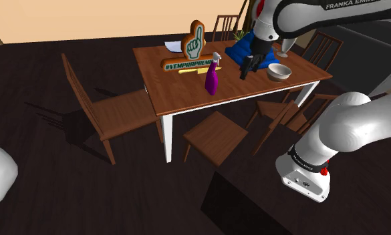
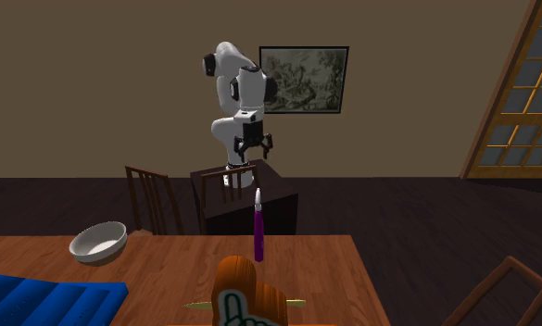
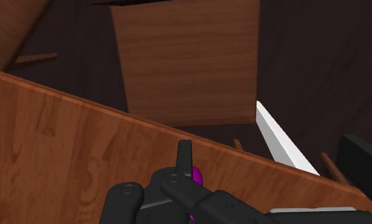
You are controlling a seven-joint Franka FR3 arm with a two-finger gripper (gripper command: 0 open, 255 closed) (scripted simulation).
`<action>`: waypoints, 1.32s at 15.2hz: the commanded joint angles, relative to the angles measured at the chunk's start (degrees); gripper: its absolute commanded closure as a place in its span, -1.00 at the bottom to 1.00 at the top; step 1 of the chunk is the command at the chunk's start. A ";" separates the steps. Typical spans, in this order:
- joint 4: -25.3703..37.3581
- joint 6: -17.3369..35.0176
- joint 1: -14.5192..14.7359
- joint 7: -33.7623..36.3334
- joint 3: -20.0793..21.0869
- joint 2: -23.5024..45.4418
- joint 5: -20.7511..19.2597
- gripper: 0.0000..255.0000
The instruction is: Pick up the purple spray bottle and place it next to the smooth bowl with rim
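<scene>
— Over the table (image 1: 180,93), between the two things that matter, we have the gripper (image 1: 246,69) hanging above the wood, black against the blue cloth (image 1: 237,52) behind it.
— How wide is it standing?
— We cannot tell, not from any angle. Looking along it, we get its black body low in the wrist view and no clean gap to judge by.
— We do catch a sliver of purple right beside that black body, though.
— We do, with the table's edge running slantwise, and a chair seat (image 3: 184,63) and a white table leg (image 3: 281,141) below it.
— That purple is the spray bottle (image 1: 212,79). Shoulder view has it upright on the table, near the edge at that view's lower side, just in front of the orange base of the foam hand (image 1: 194,41), and apart from the gripper.
— Anything in it?
— Solid purple body, pale trigger head; we cannot see its contents.
— And the bowl (image 1: 279,71)?
— Toward the shoulder view's right end of the table, near the corner, well apart from the bottle. Greyish outside, plain rim, white inside.
— Second exterior view agrees: bowl at its left, bottle a slim purple column to the right of it by the table's far edge, the arm (image 2: 232,88) on its dark stand (image 2: 280,211) beyond.
</scene>
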 commanded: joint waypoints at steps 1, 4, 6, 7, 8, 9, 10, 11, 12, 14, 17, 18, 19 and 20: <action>-0.69 6.59 -0.12 0.07 -0.13 3.75 -0.54 -1.00; -1.15 15.54 -0.60 -0.20 -0.74 9.38 -1.57 -1.00; -0.89 21.37 -0.93 -0.34 -1.11 13.56 -2.20 -1.00; -0.58 24.21 -1.09 -0.38 -1.30 15.74 -2.51 -1.00; -0.17 26.99 -1.25 -0.42 -1.47 17.98 -2.80 -1.00; 0.35 29.70 -1.41 -0.45 -1.64 20.25 -3.09 -1.00; 0.98 32.35 -1.57 -0.47 -1.81 22.56 -3.36 -1.00; 1.71 34.91 -1.72 -0.48 -1.97 24.89 -3.61 -1.00; 2.55 37.38 -1.86 -0.49 -2.12 27.24 -3.85 -1.00; 4.52 42.04 -2.17 -0.49 -2.38 31.94 -4.26 -1.00; 5.27 44.57 -2.22 -0.52 -2.55 34.78 -4.29 -1.00; 5.42 45.33 -2.23 -0.54 -2.58 35.69 -4.25 -1.00; 5.58 46.08 -2.25 -0.56 -2.61 36.60 -4.20 -1.00; 5.76 46.82 -2.26 -0.59 -2.64 37.52 -4.14 -1.00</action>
